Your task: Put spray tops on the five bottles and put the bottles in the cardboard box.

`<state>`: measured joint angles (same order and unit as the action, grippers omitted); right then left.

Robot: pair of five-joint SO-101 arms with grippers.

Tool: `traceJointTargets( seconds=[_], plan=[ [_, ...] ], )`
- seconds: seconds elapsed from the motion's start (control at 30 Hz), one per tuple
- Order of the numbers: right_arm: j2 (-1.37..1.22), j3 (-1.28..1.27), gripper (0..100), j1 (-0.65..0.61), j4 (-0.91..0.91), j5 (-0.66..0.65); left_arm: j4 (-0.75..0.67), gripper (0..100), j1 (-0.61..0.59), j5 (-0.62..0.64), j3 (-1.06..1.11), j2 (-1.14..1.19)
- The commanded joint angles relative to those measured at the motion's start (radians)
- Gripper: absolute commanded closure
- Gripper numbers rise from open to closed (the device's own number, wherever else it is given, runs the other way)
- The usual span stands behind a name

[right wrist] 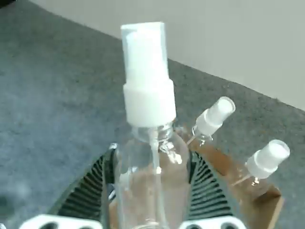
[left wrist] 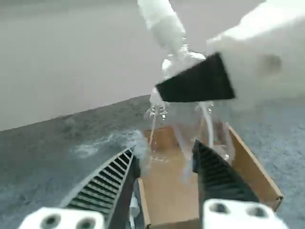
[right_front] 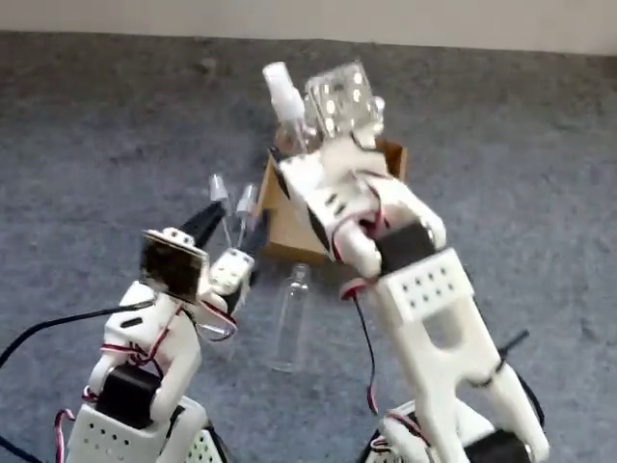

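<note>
At the lower left of the high view, the left jaws were released and gripped nothing, their toothed fingers [left wrist: 107, 188] spread apart. Just to their right, low in the centre of the frame, an uncapped bottle [right_front: 292, 311] lay on the grey desk [right_front: 96, 145]. Just beyond the fingertips, a spray top [right_front: 218, 187] and a second spray top [right_front: 247, 200] stood close together. Farther up, at mid-frame, sat the cardboard box [right_front: 278, 220]. A capped bottle [right wrist: 212, 119] and another capped bottle [right wrist: 268, 160] leaned inside it. Over the box, in the upper middle of the high view, the right jaws were clenched on a clear bottle [right wrist: 147, 186] wearing a white spray top [right wrist: 147, 81].
</note>
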<state>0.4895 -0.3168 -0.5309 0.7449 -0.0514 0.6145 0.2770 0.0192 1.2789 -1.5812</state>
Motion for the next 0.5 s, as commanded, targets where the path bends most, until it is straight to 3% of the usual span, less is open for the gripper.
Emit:
traceJointTargets(
  seconds=[0.0, 0.17, 0.47],
  plan=[
    [-0.091, 0.202, 99.4, 0.007, 0.101, 0.071, 0.035, 78, 0.076, -0.025, -0.035, 0.004],
    [-0.170, 0.326, 99.4, -0.047, 0.248, 0.120, 0.035, 78, 0.035, -0.025, -0.033, 0.004],
    [-0.059, 0.397, 99.4, -0.114, 0.406, 0.115, 0.035, 78, 0.012, -0.025, -0.033, 0.004]
  ],
)
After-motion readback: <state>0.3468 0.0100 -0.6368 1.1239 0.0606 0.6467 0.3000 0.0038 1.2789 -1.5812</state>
